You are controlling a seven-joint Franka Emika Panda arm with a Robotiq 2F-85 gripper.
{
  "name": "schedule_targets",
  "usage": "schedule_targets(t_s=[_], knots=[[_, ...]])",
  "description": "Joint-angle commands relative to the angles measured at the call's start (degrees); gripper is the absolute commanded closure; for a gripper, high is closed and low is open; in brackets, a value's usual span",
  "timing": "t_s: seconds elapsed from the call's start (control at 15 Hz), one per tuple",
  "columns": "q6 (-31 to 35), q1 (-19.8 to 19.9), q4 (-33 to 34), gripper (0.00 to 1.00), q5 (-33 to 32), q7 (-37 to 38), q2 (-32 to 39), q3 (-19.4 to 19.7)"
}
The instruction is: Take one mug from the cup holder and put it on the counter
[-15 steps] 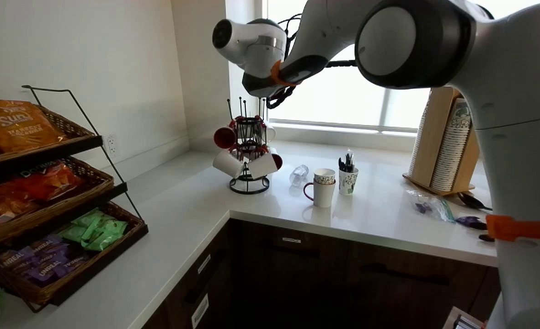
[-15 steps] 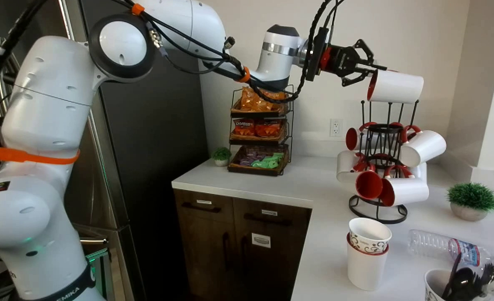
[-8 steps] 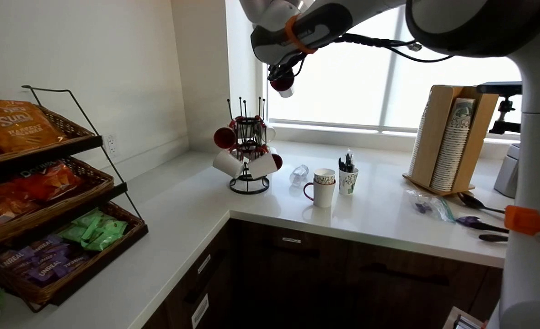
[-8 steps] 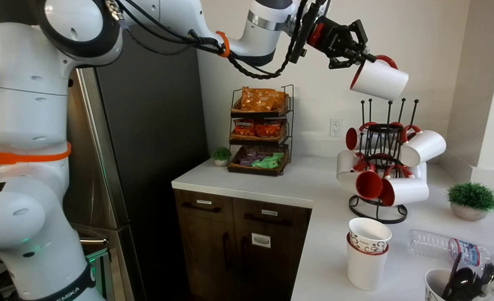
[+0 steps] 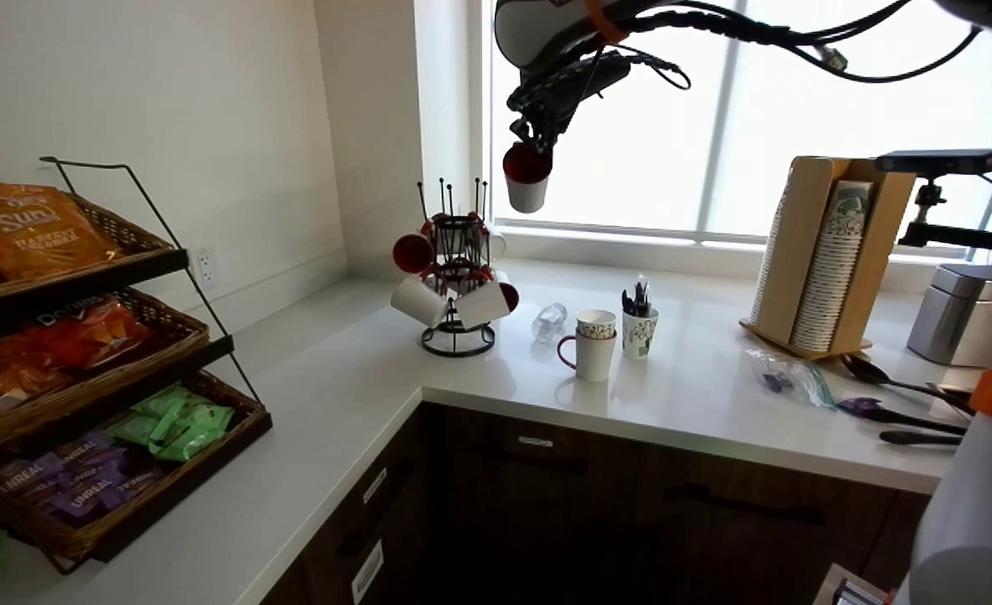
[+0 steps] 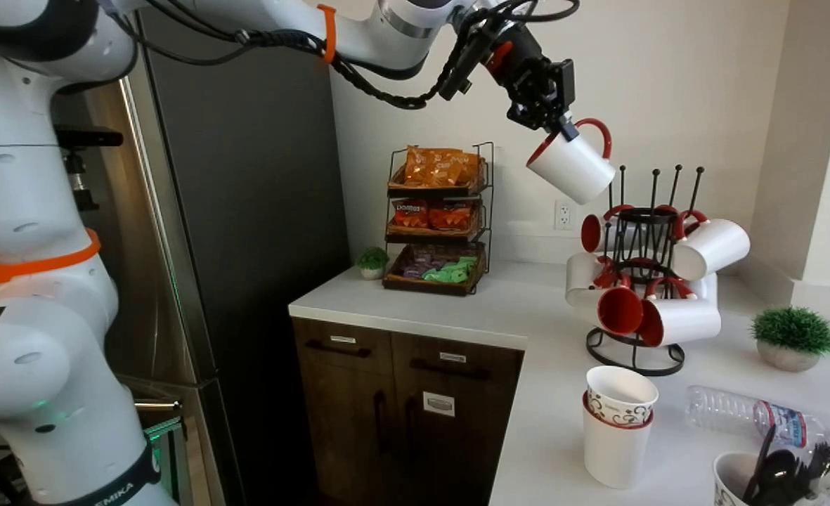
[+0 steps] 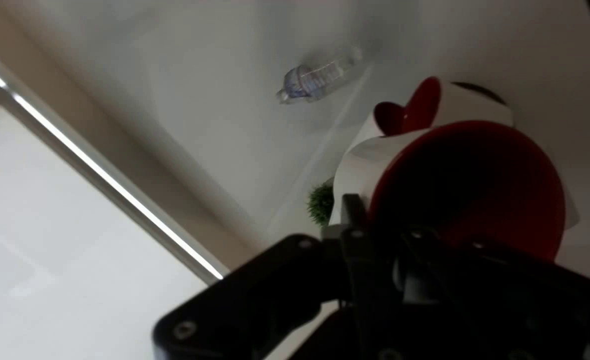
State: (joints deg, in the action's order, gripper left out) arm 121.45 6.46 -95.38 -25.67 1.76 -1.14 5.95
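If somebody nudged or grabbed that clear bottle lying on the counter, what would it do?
The bottle would probably roll if nudged, being round and on its side. Its see-through, ribbed plastic looks thin, so squeezing might dent it.

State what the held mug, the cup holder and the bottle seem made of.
Mug: likely glazed ceramic; smooth, white outside, red inside.
Cup holder: probably black metal, perhaps painted; thin rods and rings.
Bottle: apparently clear plastic, by its see-through, ribbed wall.

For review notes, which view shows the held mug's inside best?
The wrist view: it looks into the red inside, though the gripper covers part. Both exterior views show only a small patch and a sliver.
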Motion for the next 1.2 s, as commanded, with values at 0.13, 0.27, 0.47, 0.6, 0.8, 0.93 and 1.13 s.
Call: schedule_targets(t_s=[0.13,0.27,0.47,0.6,0.8,0.93,1.13], knots=[[-0.1,1.1,-14.4,0.98,19.6,-8.6,-10.8,3.3],[-0.8,1.1,-18.4,0.98,25.7,-12.5,-12.6,5.1],[-5.9,1.6,-22.5,0.98,29.1,-16.3,-13.7,7.1],[-5.1,2.0,-20.5,0.91,26.5,-14.2,-11.0,6.6],[-7.5,2.7,-22.1,0.91,25.8,-14.2,-11.1,6.8],[-7.5,2.7,-22.1,0.91,25.8,-14.2,-11.2,6.8],[-10.5,2.9,-23.2,0.98,27.5,-14.8,-11.2,7.4]])
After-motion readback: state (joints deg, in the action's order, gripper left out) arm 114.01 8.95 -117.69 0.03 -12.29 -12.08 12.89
